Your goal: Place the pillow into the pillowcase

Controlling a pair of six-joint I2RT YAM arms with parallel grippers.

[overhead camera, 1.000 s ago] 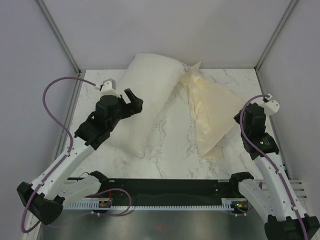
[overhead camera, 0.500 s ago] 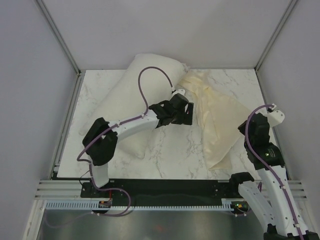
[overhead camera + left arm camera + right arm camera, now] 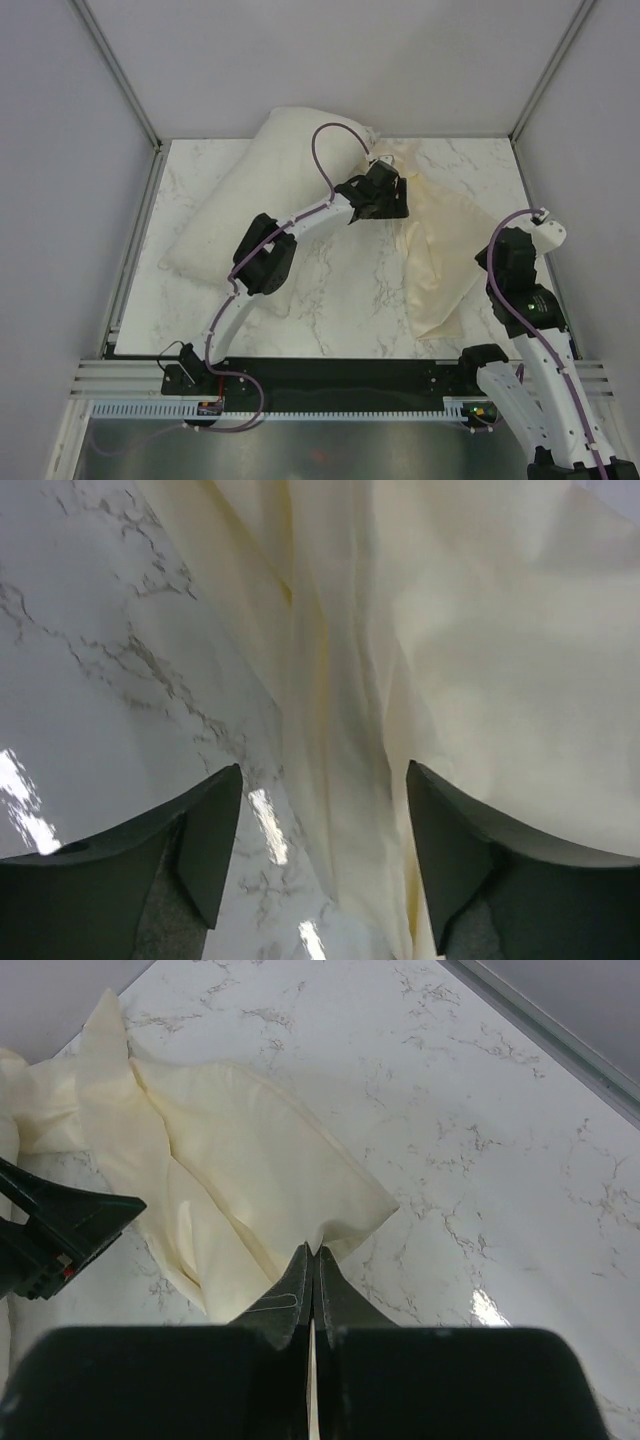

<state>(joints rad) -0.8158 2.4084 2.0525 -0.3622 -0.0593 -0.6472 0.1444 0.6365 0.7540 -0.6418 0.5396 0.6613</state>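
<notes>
Pillowcase [image 3: 445, 250] lies crumpled beside the pillow [image 3: 268, 185], touching its far corner. Left end effector [image 3: 322, 780] hovers wide over the folds, while the right end effector [image 3: 311, 1258] is pinched shut on the pillowcase's edge. Risk: the left grabs both layers together, sealing the opening!

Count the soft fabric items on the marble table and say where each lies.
2. The pillow lies diagonally at back left; the pillowcase lies crumpled to its right. No others are visible.
</notes>
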